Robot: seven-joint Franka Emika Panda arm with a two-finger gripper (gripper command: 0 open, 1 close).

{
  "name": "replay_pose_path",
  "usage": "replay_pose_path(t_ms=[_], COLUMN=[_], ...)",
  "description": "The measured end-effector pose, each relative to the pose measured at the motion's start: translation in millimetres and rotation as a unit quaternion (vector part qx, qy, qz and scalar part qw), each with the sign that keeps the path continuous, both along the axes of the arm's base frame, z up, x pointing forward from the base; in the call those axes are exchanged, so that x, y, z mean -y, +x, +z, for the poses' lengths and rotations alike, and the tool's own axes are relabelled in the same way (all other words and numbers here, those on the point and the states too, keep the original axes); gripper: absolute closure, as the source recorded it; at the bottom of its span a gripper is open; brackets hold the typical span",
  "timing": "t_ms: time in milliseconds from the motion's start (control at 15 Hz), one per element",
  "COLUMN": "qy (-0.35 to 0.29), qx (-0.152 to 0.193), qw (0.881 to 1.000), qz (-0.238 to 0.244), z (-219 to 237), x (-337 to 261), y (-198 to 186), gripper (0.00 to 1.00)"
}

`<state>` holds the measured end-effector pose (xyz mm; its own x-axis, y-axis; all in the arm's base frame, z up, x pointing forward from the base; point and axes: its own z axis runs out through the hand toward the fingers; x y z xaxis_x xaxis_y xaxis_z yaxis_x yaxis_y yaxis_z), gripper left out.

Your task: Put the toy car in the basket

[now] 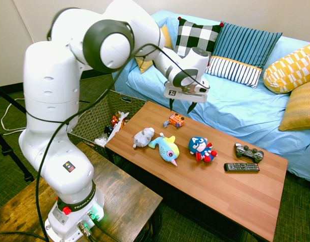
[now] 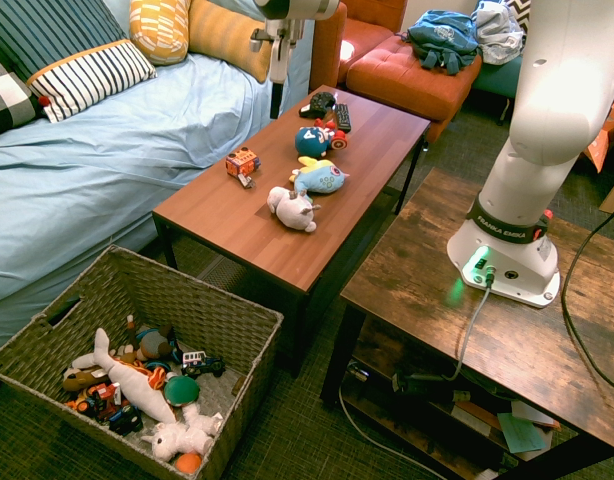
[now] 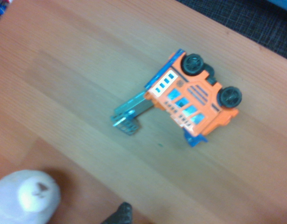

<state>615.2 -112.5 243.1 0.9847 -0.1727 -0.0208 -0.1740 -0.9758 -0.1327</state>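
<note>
The toy car is small and orange with dark wheels, and lies on its side near the sofa-side edge of the wooden coffee table. The wrist view shows the toy car close up, with a blue-grey piece sticking out. My gripper hangs open well above the car, a little to the sofa side, holding nothing. In the second exterior view the gripper is above and behind the car. The woven basket stands on the floor off the table's end, with several toys inside.
A grey-white plush, a blue-yellow fish plush, a superhero plush, a game controller and a remote lie along the table. The blue sofa with pillows runs behind it.
</note>
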Motion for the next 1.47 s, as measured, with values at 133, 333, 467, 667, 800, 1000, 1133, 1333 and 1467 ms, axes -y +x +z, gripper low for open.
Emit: replay_pose_path(t_ms=[133, 333, 467, 667, 800, 1000, 1133, 1333, 1467], qy=[-0.007, -0.013, -0.014, 0.001, 0.009, 0.011, 0.008, 0.004, 0.005], qx=[0.006, -0.003, -0.021, -0.041, -0.05, -0.053, -0.052, -0.058, -0.061], qw=[0.999, 0.997, 0.996, 0.994, 0.993, 0.992, 0.992, 0.992, 0.991], qz=[0.042, 0.082, 0.085, 0.098, 0.107, 0.111, 0.113, 0.115, 0.116], z=[-23.6, -42.7, -58.3, -78.8, -88.2, -94.9, -98.8, -109.6, -122.2], x=[-9.4, -32.1, -36.2, -55.6, -69.6, -66.3, -58.2, -51.8, -49.0], y=[36.9, 69.9, 75.8, 73.3, 70.7, 69.4, 69.6, 68.4, 66.6], gripper=[0.0, 0.0, 0.0, 0.0, 0.0, 0.0, 0.0, 0.0, 1.0])
